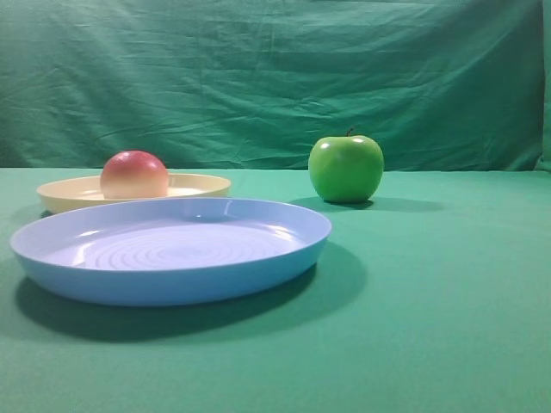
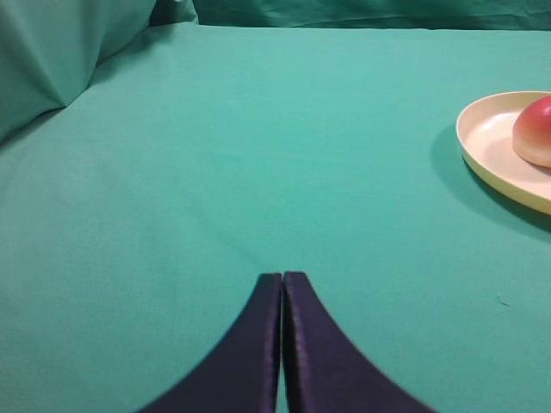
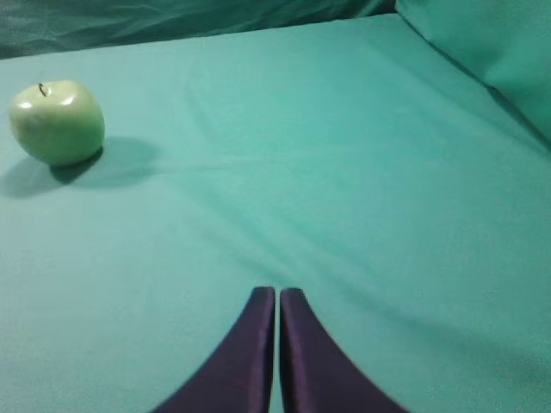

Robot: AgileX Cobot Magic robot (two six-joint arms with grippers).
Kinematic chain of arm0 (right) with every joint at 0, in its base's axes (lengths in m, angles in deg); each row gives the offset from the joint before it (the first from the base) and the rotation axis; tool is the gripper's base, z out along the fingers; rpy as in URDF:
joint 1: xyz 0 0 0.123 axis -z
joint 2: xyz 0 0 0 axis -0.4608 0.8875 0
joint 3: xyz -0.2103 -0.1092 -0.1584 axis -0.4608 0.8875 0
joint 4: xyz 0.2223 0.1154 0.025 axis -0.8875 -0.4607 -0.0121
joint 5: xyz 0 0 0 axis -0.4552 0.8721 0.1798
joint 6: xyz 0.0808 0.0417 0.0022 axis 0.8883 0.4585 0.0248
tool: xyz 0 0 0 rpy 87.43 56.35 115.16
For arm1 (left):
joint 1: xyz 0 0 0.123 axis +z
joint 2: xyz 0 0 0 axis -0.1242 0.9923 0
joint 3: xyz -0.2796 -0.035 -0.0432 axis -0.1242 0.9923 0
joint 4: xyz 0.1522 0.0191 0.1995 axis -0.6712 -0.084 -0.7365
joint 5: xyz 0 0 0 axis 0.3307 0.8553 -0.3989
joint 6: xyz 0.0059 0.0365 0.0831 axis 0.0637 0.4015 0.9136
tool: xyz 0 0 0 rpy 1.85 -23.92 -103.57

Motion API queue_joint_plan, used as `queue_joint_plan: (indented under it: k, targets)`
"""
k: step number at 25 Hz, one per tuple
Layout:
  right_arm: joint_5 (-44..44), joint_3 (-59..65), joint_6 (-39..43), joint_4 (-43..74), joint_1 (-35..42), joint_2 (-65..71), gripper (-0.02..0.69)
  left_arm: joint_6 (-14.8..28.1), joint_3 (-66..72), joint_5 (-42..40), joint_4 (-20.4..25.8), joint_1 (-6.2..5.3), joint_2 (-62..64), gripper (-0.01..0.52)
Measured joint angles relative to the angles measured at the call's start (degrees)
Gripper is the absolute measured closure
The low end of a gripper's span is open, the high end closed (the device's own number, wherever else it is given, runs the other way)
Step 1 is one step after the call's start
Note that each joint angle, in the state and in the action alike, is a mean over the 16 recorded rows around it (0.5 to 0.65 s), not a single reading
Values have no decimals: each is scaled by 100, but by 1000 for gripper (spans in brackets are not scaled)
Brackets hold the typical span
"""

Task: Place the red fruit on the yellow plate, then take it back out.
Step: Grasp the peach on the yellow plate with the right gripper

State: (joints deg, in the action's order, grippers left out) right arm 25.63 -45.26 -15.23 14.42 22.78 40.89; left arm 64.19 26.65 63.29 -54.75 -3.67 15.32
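The red fruit (image 1: 134,175) rests on the yellow plate (image 1: 200,183) at the back left; the left wrist view catches the fruit (image 2: 537,131) and the plate's rim (image 2: 471,146) at its right edge. My left gripper (image 2: 282,275) is shut and empty, low over bare green cloth, well to the left of the plate. My right gripper (image 3: 277,291) is also shut with nothing in it, over open cloth to the right of the green apple. Neither gripper appears in the exterior high view.
A large light-blue plate (image 1: 284,249) with a ringed centre lies in front of the yellow one. A shiny green apple (image 1: 346,168) stands at the back centre, also seen as the apple (image 3: 57,121) in the right wrist view. Green cloth backdrop (image 1: 275,77) rises behind the table.
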Motion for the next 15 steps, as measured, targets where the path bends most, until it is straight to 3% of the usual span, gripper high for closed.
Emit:
queue_joint_plan:
  k: [15]
  targets:
    - [-527, 66, -6, -85, 0, 2, 665, 0, 0, 0, 0, 0, 0, 514]
